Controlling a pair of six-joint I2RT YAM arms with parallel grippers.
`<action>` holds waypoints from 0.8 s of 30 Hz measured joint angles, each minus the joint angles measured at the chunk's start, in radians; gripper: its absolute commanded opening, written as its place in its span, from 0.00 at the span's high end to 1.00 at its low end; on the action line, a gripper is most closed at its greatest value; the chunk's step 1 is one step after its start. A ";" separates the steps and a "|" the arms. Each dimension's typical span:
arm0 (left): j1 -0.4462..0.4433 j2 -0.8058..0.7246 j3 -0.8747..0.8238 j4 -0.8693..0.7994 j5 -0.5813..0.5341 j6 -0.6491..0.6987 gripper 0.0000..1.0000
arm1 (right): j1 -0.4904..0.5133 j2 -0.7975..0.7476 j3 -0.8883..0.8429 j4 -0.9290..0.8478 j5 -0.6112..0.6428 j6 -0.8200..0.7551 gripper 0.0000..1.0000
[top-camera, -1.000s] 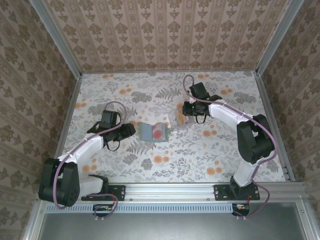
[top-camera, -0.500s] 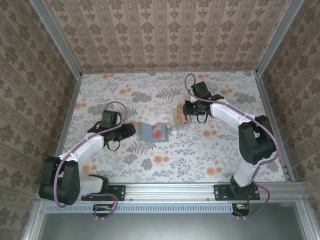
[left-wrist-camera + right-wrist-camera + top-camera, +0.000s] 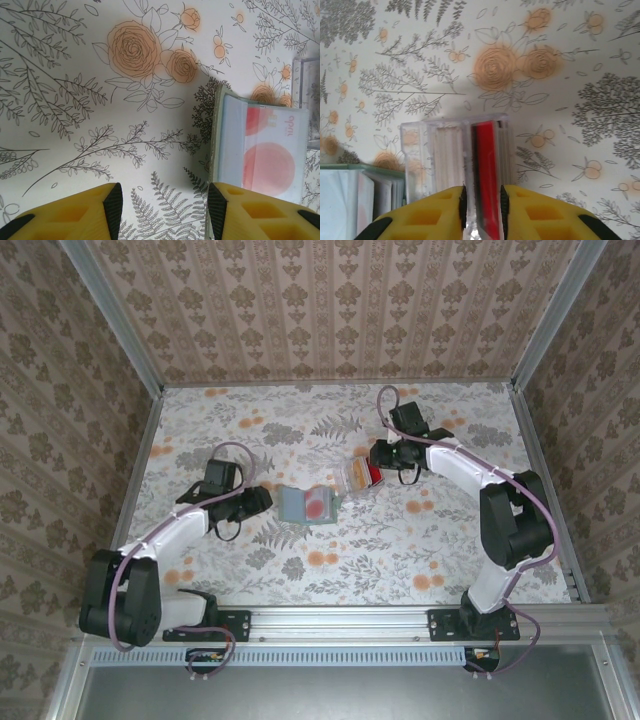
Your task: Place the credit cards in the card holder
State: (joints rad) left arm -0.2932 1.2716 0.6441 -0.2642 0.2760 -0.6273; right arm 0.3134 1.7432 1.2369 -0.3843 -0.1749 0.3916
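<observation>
The grey-green card holder [image 3: 296,505] lies flat mid-table with a pale card marked by a red circle [image 3: 316,506] on it. In the left wrist view the holder's edge [image 3: 216,150] sits just right of my open left gripper [image 3: 165,205], which has only tablecloth between its fingers. A red credit card [image 3: 487,170] stands on edge in a clear plastic tray [image 3: 442,155]. My right gripper [image 3: 482,200] is opening around it, with a clear tray divider also between the pads. From above, the right gripper [image 3: 380,460] is at the tray [image 3: 355,475]. An orange-yellow card is visible.
Flower-patterned cloth covers the table [image 3: 330,560]. Patterned walls with metal posts close in the back and both sides. The holder's corner [image 3: 350,195] lies close to the tray's left side. Open cloth stretches in front of the holder and at the back left.
My right gripper has shifted slightly to the right at the tray, and the red card now shows more from above. The left arm and the card holder have stayed put.
</observation>
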 measured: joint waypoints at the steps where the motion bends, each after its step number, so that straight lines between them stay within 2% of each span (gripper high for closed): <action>1: 0.000 0.008 0.011 -0.002 0.000 0.000 0.49 | -0.007 0.000 0.000 -0.002 0.000 0.000 0.68; 9: 0.000 0.072 0.124 -0.022 0.000 0.000 0.49 | -0.021 0.023 0.075 -0.057 -0.008 -0.008 0.59; 24: -0.001 0.095 0.142 0.006 0.000 -0.005 0.49 | -0.021 0.101 0.141 -0.172 -0.037 -0.023 0.58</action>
State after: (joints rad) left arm -0.2939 1.3663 0.7860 -0.2577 0.2760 -0.6323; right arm 0.2924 1.8446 1.3781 -0.5568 -0.2115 0.3687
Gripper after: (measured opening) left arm 0.507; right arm 0.419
